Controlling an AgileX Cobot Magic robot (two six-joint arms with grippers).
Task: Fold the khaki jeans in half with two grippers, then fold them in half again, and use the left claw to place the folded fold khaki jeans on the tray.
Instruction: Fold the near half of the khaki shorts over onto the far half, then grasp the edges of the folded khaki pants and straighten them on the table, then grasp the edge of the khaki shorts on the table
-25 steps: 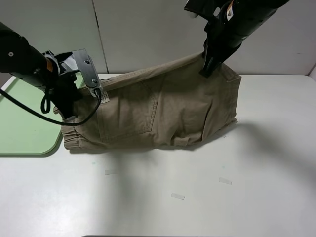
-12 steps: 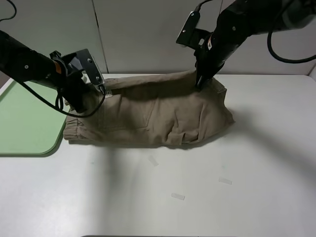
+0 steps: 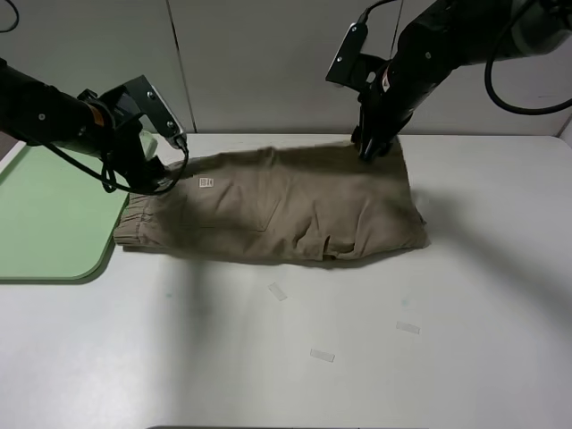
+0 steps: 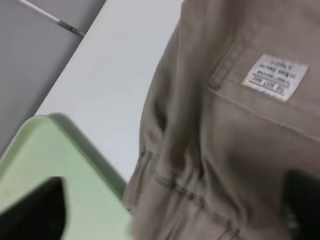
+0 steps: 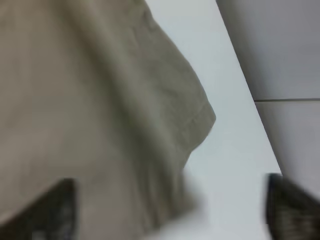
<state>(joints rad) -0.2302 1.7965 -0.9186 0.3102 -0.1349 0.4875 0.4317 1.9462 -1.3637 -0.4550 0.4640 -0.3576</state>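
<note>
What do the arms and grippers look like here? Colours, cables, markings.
The left arm and right arm are glossy black. The left gripper has two black fingers, a grey metal plate, a small orange label and a loose black cable. The right gripper has a black plate, an orange-white label and a black cable.

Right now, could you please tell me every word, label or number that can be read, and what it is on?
White label on the khaki jeans: lines of dark print, too blurred to read.
Orange-white sticker on the right arm: too small to read.
No other text shows.
</note>
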